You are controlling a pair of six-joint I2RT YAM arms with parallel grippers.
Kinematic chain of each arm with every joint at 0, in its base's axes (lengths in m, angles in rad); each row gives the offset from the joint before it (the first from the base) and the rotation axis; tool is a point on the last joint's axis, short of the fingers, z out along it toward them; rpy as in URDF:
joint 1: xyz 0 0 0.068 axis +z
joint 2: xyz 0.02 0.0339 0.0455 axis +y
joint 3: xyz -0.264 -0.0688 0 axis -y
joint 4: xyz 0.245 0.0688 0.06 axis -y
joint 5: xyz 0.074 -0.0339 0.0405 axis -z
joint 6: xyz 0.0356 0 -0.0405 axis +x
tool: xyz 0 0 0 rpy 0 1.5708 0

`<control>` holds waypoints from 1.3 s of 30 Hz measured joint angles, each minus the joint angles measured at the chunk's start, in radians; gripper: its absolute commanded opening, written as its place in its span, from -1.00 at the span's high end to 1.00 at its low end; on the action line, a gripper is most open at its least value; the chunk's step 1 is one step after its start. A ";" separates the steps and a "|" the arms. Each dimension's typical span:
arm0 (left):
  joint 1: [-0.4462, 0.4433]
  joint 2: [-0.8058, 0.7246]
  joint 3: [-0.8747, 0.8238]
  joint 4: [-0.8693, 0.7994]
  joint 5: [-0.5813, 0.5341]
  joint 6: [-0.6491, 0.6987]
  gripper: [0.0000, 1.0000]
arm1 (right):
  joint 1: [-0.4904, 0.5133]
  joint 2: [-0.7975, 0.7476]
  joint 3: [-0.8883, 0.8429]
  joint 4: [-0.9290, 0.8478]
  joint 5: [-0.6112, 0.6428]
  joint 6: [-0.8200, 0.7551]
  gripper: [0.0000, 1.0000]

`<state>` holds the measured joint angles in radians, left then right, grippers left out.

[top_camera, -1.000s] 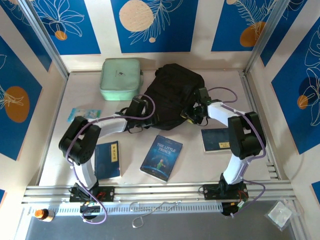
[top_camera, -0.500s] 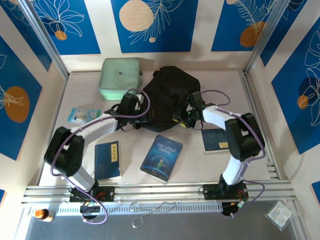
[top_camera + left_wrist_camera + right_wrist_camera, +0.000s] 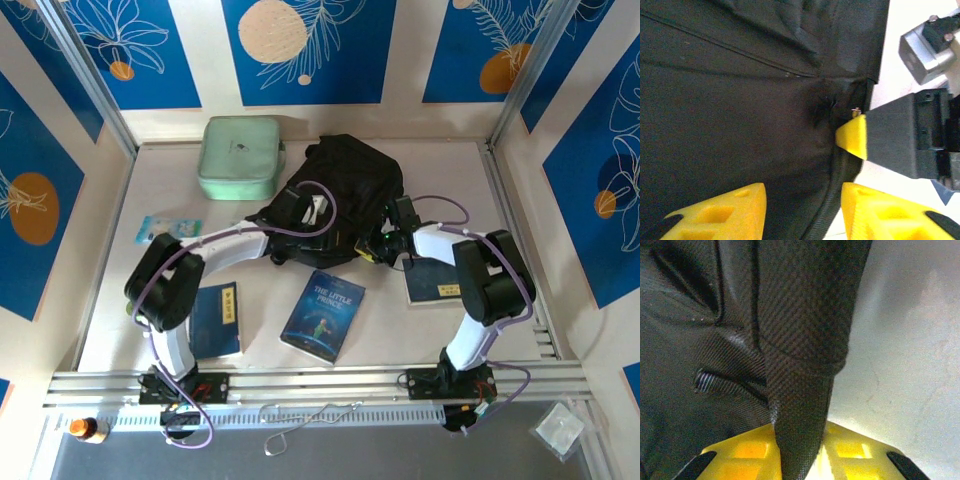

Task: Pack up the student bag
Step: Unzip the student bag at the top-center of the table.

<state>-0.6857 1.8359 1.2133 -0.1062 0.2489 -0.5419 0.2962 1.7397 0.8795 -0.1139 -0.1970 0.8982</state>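
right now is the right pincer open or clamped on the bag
Shut on the student bag: a fold of its black fabric is pinched between the yellow fingers of the right pincer.

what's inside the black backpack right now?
Interior hidden: only the backpack's black outer fabric shows, no opening visible. The Little Prince book, the dark blue book and the mint case lie outside it on the table.

The student bag [image 3: 345,180] is black, its weave a fine grid up close. The zip case [image 3: 240,157] is pale mint green. The Little Prince book [image 3: 323,315] is dark blue. The wall panels [image 3: 310,50] are blue with white leaf outlines and cream and orange discs. The left gripper [image 3: 802,192] has yellow fingers [image 3: 720,212].
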 measured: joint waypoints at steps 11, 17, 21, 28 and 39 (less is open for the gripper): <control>-0.033 0.089 0.103 -0.032 0.039 -0.027 0.57 | -0.031 -0.016 -0.039 0.060 -0.049 0.001 0.36; -0.063 0.090 0.048 -0.031 0.036 -0.023 0.74 | -0.101 -0.087 -0.045 0.077 -0.086 -0.015 0.18; -0.100 0.092 0.038 -0.035 -0.008 0.003 0.74 | -0.134 -0.085 -0.045 0.087 -0.108 -0.015 0.17; -0.170 0.119 0.039 -0.045 -0.133 0.081 0.82 | -0.154 -0.047 -0.037 0.064 -0.106 -0.013 0.51; -0.174 0.122 0.089 -0.103 -0.163 0.077 0.71 | -0.154 -0.005 -0.052 0.092 -0.101 0.005 0.75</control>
<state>-0.8597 1.9575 1.3018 -0.2096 0.0856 -0.4652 0.1417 1.7348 0.8276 -0.0216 -0.2977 0.9028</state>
